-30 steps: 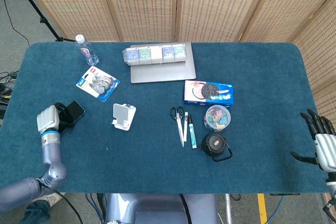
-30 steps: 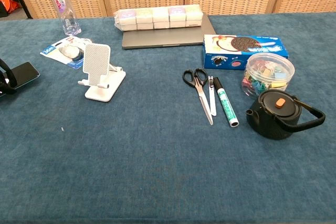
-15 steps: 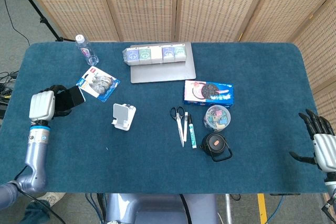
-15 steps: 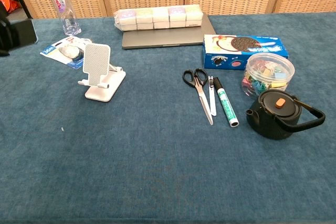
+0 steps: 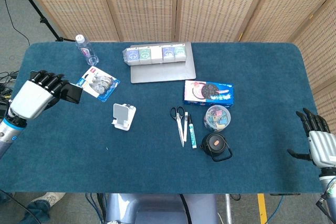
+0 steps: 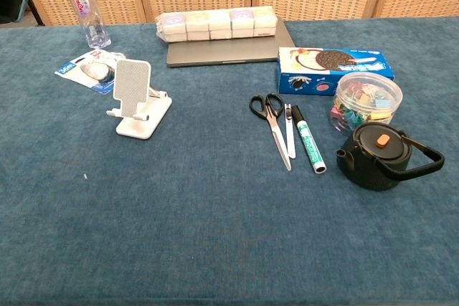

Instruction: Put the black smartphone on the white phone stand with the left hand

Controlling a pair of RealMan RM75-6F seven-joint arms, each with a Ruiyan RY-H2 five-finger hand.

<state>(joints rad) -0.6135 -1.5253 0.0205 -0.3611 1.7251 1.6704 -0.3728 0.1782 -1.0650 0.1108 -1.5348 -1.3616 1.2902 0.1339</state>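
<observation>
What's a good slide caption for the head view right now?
Left hand holds the black smartphone above the table, left of the empty white phone stand; right hand idles open at the right edge.

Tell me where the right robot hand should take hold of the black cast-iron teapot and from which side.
Grip the black cast-iron teapot by its arched handle, which in the chest view leans out to the pot's right and clear of the lid. Come from above on that side: the round plastic tub of coloured clips stands close behind the pot and the green marker lies to its left.
</observation>
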